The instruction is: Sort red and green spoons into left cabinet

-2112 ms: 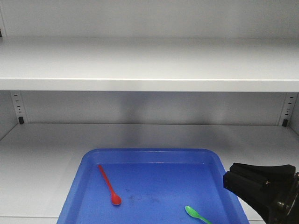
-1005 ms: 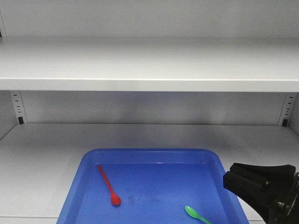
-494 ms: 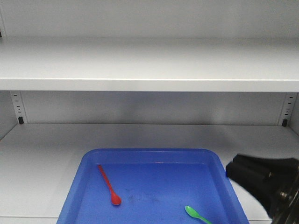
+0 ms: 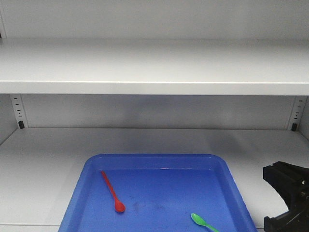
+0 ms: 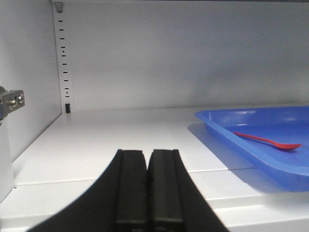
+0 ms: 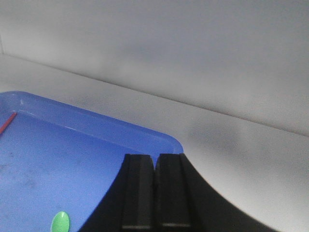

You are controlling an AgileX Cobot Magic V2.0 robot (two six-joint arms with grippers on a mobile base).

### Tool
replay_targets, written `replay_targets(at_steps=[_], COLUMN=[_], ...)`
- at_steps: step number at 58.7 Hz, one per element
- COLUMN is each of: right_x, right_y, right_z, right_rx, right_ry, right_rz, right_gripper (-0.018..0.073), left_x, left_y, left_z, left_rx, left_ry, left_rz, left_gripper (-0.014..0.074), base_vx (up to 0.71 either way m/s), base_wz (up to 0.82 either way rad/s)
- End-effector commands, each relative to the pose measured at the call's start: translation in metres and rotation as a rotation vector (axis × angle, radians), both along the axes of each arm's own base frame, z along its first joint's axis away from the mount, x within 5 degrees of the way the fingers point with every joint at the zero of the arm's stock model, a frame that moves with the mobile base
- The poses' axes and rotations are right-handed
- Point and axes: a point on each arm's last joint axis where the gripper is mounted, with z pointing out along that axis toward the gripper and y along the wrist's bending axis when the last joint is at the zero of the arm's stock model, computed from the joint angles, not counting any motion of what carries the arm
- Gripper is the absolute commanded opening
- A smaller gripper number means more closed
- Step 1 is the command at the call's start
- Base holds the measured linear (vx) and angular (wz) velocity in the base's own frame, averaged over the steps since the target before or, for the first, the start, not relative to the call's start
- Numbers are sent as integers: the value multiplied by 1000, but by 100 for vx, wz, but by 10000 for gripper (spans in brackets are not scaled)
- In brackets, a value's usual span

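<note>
Red spoon lies bowl-near, handle angling back-left, in blue tray.

Cabinet: pale grey, smooth matt, looks like painted sheet metal. Tray: blue plastic, glossy, faint scuffs on floor. Red spoon and green spoon: smooth shiny plastic. Tool pads: black, matt.

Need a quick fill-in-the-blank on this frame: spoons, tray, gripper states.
1. The slim red plastic spoon and short green plastic spoon both lie in the ____ plastic tray.
2. The left gripper is ____.
3. The right gripper holds ____.
4. The tray rests on the grey-white cabinet's ____ shelf.

Missing: blue; shut; nothing; lower
</note>
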Motion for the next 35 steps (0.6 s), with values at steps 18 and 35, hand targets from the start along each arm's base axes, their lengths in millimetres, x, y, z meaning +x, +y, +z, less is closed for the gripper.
replay_targets(at_steps=[18, 35], right_x=[-35, -77], right_y=[-25, -50], right_z=[-2, -46], right_rx=[111, 89], right_ry=[-173, -237], right_rz=[-72, -218], right_gripper=[-6, -6], left_x=[-3, -3], left_y=[1, 1], left_z=[8, 8], left_rx=[-24, -24], left_ry=[-97, -97], left_rz=[2, 2], left_gripper=[0, 0], base_vx=[0, 0], base_wz=[0, 0])
